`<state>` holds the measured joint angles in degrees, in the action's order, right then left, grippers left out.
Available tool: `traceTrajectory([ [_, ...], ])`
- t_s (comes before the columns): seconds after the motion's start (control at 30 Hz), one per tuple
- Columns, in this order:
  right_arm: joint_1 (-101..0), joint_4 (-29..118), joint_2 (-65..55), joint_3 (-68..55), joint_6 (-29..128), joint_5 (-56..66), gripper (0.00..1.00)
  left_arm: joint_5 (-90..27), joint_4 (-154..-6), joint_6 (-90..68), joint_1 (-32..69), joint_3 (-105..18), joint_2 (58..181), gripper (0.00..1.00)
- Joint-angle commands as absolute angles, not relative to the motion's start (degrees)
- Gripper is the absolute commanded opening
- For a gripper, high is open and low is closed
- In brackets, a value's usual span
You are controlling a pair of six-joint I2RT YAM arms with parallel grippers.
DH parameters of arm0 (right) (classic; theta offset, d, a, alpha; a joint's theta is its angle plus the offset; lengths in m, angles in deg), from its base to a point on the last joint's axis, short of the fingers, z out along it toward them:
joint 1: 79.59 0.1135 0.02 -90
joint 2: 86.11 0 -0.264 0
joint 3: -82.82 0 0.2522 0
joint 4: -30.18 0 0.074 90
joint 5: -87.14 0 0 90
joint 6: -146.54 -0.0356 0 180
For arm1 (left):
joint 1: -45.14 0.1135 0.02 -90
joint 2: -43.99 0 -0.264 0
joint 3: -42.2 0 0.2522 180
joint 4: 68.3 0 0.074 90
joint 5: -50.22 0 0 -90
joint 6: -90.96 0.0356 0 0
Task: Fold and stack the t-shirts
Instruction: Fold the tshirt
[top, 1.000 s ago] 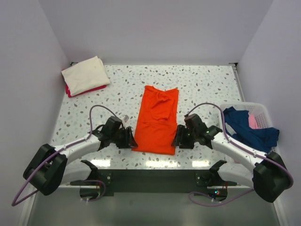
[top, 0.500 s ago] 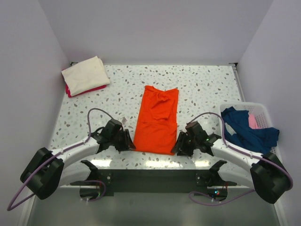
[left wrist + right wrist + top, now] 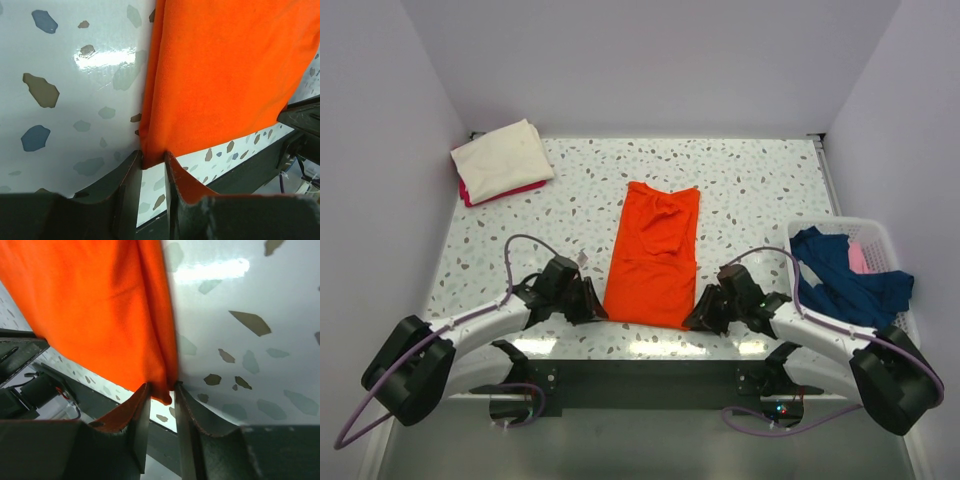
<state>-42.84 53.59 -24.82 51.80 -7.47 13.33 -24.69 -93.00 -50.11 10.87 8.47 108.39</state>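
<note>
Starting fold: left gripper (image 3: 151, 157) and right gripper (image 3: 161, 387) are clamping near corners of bright orange cloth t-shirt (image 3: 655, 250); next probably lifting hem toward collar.

The top external camera sits high above and behind the arm bases. It looks down and forward from far off and takes in the whole speckled desk (image 3: 750, 180). The left wrist camera rides just behind the left end effector (image 3: 152, 159), very low over the desk, and looks along the fingers at the near left corner of the orange t-shirt (image 3: 225, 75). The right wrist camera sits likewise behind the right end effector (image 3: 161, 387) and faces the shirt's near right corner. All three views share the shirt's near hem and the black base plate (image 3: 640, 385) along the desk's near edge.
</note>
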Motion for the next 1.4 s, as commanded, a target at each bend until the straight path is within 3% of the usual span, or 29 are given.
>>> traceTrajectory([
  [0.0,-42.7,54.2,-26.1,53.9,-8.9,12.4,0.29,-26.6,-96.8,-49.3,10.2,11.3,110.8,0.29],
  [0.2,-42.6,58.1,-26.7,52.2,-6.0,10.3,0.15,-25.6,-93.6,-48.1,10.0,10.6,112.1,0.20],
  [0.3,-42.6,60.0,-26.4,50.8,-4.2,9.7,0.12,-25.3,-92.6,-47.6,10.0,9.9,112.7,0.11],
  [0.37,-42.5,60.5,-26.0,50.2,-3.0,9.7,0.10,-24.8,-92.3,-47.7,10.0,9.9,112.3,0.00],
  [0.47,-42.6,62.0,-26.1,48.8,-1.0,10.1,0.00,-24.1,-92.3,-48.3,9.5,10.2,109.9,0.00],
  [0.73,-42.6,71.1,-32.8,46.3,4.1,11.6,0.00,-22.3,-95.0,-49.1,7.4,12.1,102.0,0.00],
  [1.03,-42.6,82.0,-45.8,46.8,6.4,15.2,0.00,-24.9,-98.0,-55.1,-2.0,13.3,92.6,0.00],
  [1.37,-42.5,93.2,-49.4,36.4,12.0,13.6,0.00,-29.1,-107.0,-58.7,-5.2,3.3,85.7,0.00],
])
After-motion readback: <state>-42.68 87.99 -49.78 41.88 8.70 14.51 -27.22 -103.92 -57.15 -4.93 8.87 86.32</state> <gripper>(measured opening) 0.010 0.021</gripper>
